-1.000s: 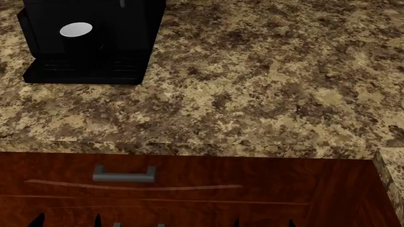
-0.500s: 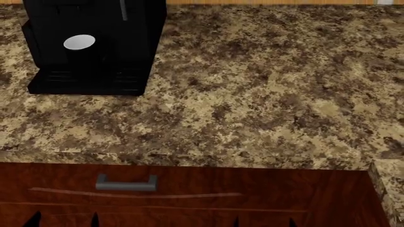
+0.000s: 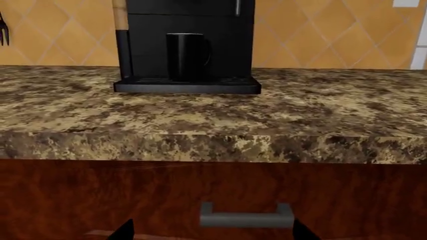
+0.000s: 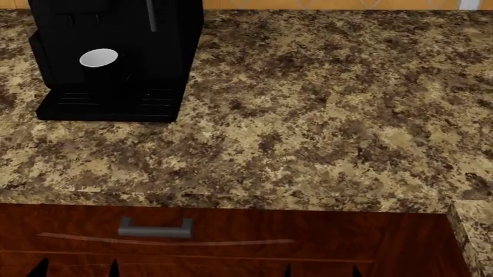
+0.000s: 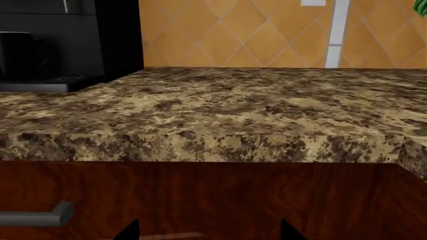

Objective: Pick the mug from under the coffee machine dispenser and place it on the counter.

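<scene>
The black mug [image 4: 99, 59], white inside, stands in the front bay of the glossy black coffee machine [image 4: 161, 40], on its slotted drip tray [image 4: 108, 107], at the far left of the granite counter [image 4: 308, 115]. In the left wrist view the mug [image 3: 187, 56] stands straight ahead, handle to one side, well beyond my left gripper [image 3: 210, 235]. Only the dark fingertips [image 3: 123, 231] show, spread wide and empty, low before the drawer front. My right gripper [image 5: 208, 235] is likewise open and empty; the mug [image 5: 20, 52] shows at that picture's edge. Both grippers [image 4: 75, 271] [image 4: 321, 272] are below the counter's front edge.
A reddish-brown drawer front [image 4: 308, 242] with a grey handle [image 4: 154, 227] lies under the counter's front edge. A tiled orange wall [image 5: 253, 35] backs the counter. The counter turns toward me at the right [image 4: 474, 231].
The head view has shifted: machine, counter and drawer sit lower in the picture, the back wall now shows, and about as much of the fingertips shows as before. The mug has not moved.
</scene>
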You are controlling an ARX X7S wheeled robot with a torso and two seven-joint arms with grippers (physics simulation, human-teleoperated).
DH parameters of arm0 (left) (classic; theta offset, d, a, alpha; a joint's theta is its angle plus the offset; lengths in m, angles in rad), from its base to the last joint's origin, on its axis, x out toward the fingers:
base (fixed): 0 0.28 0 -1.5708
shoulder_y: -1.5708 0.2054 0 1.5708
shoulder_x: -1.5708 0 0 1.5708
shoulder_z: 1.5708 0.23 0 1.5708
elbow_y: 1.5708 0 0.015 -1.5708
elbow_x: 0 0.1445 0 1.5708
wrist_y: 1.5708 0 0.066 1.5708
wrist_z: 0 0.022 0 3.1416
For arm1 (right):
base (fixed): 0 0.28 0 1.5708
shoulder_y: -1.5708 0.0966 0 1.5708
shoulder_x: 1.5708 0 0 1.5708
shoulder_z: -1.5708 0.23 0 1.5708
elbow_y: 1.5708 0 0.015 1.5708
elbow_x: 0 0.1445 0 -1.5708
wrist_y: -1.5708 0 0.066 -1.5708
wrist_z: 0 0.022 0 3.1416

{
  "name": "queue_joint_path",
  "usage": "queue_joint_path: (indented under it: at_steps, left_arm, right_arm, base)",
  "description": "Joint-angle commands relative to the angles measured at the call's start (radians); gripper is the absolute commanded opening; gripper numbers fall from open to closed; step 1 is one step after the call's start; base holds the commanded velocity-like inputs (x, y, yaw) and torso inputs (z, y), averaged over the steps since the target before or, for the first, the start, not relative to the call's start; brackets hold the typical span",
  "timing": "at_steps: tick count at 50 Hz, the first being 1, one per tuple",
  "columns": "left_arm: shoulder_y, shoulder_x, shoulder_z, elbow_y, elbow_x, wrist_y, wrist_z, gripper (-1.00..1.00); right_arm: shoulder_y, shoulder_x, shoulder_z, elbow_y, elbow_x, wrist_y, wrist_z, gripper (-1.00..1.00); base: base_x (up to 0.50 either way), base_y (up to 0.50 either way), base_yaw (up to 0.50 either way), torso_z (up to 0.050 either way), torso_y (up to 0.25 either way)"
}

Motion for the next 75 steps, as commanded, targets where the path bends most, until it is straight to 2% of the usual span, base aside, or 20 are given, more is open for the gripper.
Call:
queue_joint_path:
  at_steps: [1, 8, 13, 20, 23, 31, 34, 36, 37, 38, 39, 40, 42, 46, 52, 57, 59, 60, 66, 75]
  left_arm:
    - [-0.006, -0.010, 0.021, -0.005, 0.016, -0.011, -0.027, 1.00]
    - [0.019, -0.021, 0.007, 0.065, -0.007, -0.062, -0.051, 1.00]
    - [0.053, -0.038, -0.003, 0.273, -0.019, -0.233, -0.096, 1.00]
    - [0.028, -0.056, -0.063, 0.602, -0.096, -0.561, -0.174, 1.00]
    - [0.010, -0.063, -0.090, 0.691, -0.148, -0.639, -0.176, 1.00]
    - [-0.074, -0.087, -0.241, 1.022, -0.352, -1.008, -0.247, 1.00]
    - [-0.073, -0.323, -0.217, 1.035, -0.731, -0.883, -0.564, 1.00]
    - [-0.084, -0.523, -0.130, 1.035, -0.896, -0.699, -0.758, 1.00]
    - [-0.091, -0.587, -0.082, 1.035, -0.917, -0.633, -0.810, 1.00]
    - [-0.108, -0.676, -0.022, 1.035, -0.949, -0.538, -0.874, 1.00]
    - [-0.136, -0.777, 0.063, 1.036, -0.956, -0.423, -0.940, 1.00]
    - [-0.184, -0.885, 0.169, 1.036, -0.963, -0.298, -1.007, 1.00]
    - [-0.307, -1.045, 0.413, 1.036, -0.932, -0.095, -1.098, 1.00]
    - [-0.654, -1.251, 0.975, 1.036, -0.803, 0.209, -1.201, 1.00]
    - [-1.209, -1.286, 1.605, 1.036, -0.746, 0.336, -1.292, 1.00]
    - [-1.705, -1.254, 2.162, 1.036, -0.689, 0.446, -1.386, 1.00]
    - [-1.913, -1.209, 2.412, 1.036, -0.647, 0.508, -1.450, 1.00]
    - [-1.971, -1.211, 2.478, 1.036, -0.642, 0.528, -1.451, 1.00]
    - [-2.108, -1.220, 2.628, 1.036, -0.622, 0.570, -1.452, 1.00]
    - [-2.095, -1.220, 2.609, 1.036, -0.633, 0.563, -1.452, 1.00]
  right_arm:
    - [0.006, 0.011, -0.014, 0.011, 0.011, -0.007, 0.013, 1.00]
    - [-0.012, 0.021, -0.012, -0.025, 0.008, 0.002, 0.037, 1.00]
    - [-0.054, 0.044, -0.025, -0.190, -0.033, 0.095, 0.072, 1.00]
    - [-0.064, 0.078, 0.019, -0.503, 0.011, 0.380, 0.099, 1.00]
    - [-0.045, 0.093, 0.028, -0.593, 0.018, 0.474, 0.109, 1.00]
    - [-0.016, 0.134, 0.085, -0.899, 0.066, 0.728, 0.127, 1.00]
    - [-0.010, 0.151, 0.092, -0.983, 0.060, 0.776, 0.140, 1.00]
    - [-0.001, 0.165, 0.110, -1.040, 0.094, 0.810, 0.159, 1.00]
    - [0.001, 0.189, 0.105, -1.040, 0.123, 0.803, 0.189, 1.00]
    - [0.008, 0.265, 0.088, -1.040, 0.210, 0.772, 0.286, 1.00]
    - [0.029, 0.403, 0.045, -1.041, 0.360, 0.713, 0.436, 1.00]
    - [0.080, 0.553, -0.045, -1.041, 0.510, 0.618, 0.586, 1.00]
    - [0.205, 0.806, -0.243, -1.040, 0.652, 0.467, 0.886, 1.00]
    - [0.512, 1.030, -0.675, -1.040, 0.706, 0.254, 1.130, 1.00]
    - [0.957, 1.124, -1.213, -1.041, 0.688, 0.093, 1.284, 1.00]
    - [1.398, 1.111, -1.751, -1.041, 0.632, -0.039, 1.423, 1.00]
    - [1.483, 1.111, -1.857, -1.041, 0.609, -0.086, 1.438, 1.00]
    - [1.502, 1.112, -1.882, -1.041, 0.600, -0.102, 1.438, 1.00]
    - [1.587, 1.119, -1.981, -1.041, 0.569, -0.145, 1.438, 1.00]
    - [1.564, 1.114, -1.958, -1.041, 0.567, -0.136, 1.438, 1.00]
  base:
    - [0.00, 0.00, 0.00, 0.000, 0.000]
    - [0.00, 0.00, 0.00, 0.000, 0.000]
    - [0.00, 0.00, 0.00, 0.000, 0.000]
    - [0.00, 0.00, 0.00, 0.000, 0.000]
    - [0.00, 0.00, 0.00, 0.000, 0.000]
    - [0.00, 0.00, 0.00, 0.000, 0.000]
    - [0.00, 0.00, 0.00, 0.000, 0.000]
    - [0.00, 0.00, 0.00, 0.000, 0.000]
    - [0.00, 0.00, 0.00, 0.000, 0.000]
    - [0.00, 0.00, 0.00, 0.000, 0.000]
    - [0.00, 0.00, 0.00, 0.000, 0.000]
    - [0.00, 0.00, 0.00, 0.000, 0.000]
    - [0.00, 0.00, 0.00, 0.000, 0.000]
    - [0.00, 0.00, 0.00, 0.000, 0.000]
    - [0.00, 0.00, 0.00, 0.000, 0.000]
    - [0.00, 0.00, 0.00, 0.000, 0.000]
    - [0.00, 0.00, 0.00, 0.000, 0.000]
    - [0.00, 0.00, 0.00, 0.000, 0.000]
    - [0.00, 0.00, 0.00, 0.000, 0.000]
    - [0.21, 0.00, 0.00, 0.000, 0.000]
